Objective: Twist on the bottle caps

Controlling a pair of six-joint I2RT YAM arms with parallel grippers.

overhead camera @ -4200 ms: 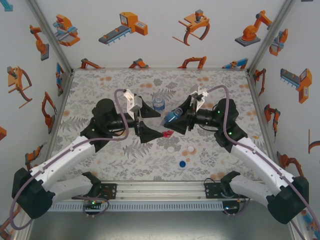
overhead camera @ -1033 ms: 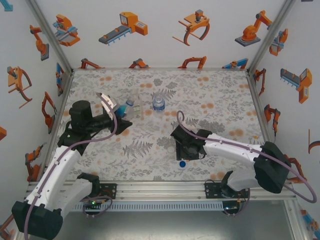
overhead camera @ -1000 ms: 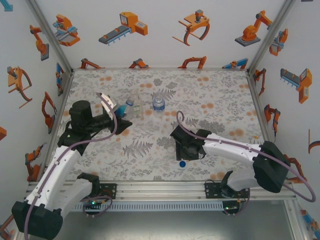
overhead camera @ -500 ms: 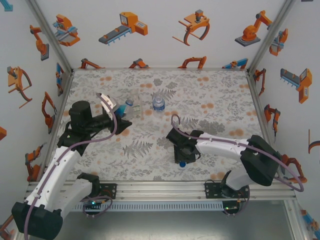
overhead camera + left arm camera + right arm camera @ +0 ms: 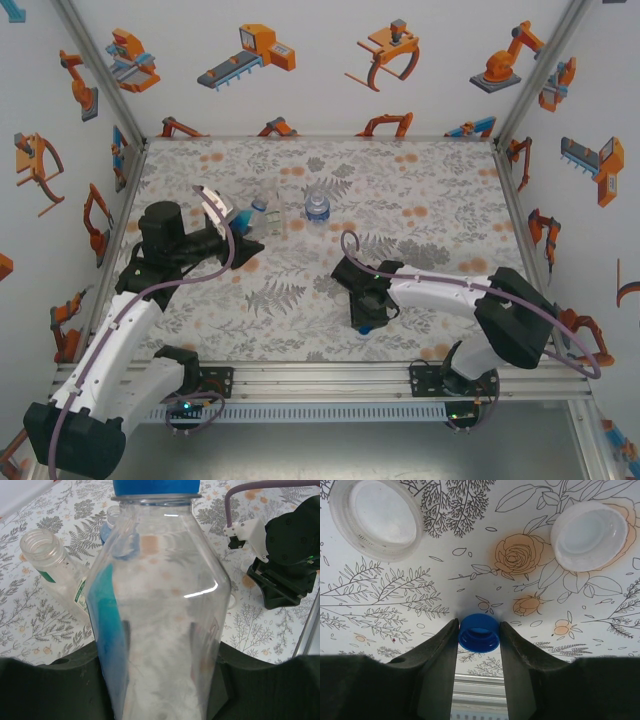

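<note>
My left gripper [image 5: 238, 228] is shut on the short blue-tinted bottle [image 5: 155, 605], held up at the left of the table. The tall narrow bottle [image 5: 42, 545] stands open-mouthed just beyond it, and the blue-labelled water bottle [image 5: 317, 208] stands farther right. My right gripper [image 5: 366, 325] is low over the table near the front edge. Its two fingers [image 5: 437, 650] touch both sides of the blue cap [image 5: 479, 635], which rests on the table with its open side toward the camera. Two white caps [image 5: 376, 517] [image 5: 590, 534] lie open side up just beyond.
The aluminium rail [image 5: 320, 380] runs along the front edge close behind the right gripper. Printed walls [image 5: 320, 60] enclose the floral table [image 5: 430, 190] at the back and sides. The right arm [image 5: 290, 565] lies across the near middle.
My right gripper slid toward the front edge, came down over the blue cap, and its fingers narrowed onto it. The left gripper closed on its bottle and moved left and down.
</note>
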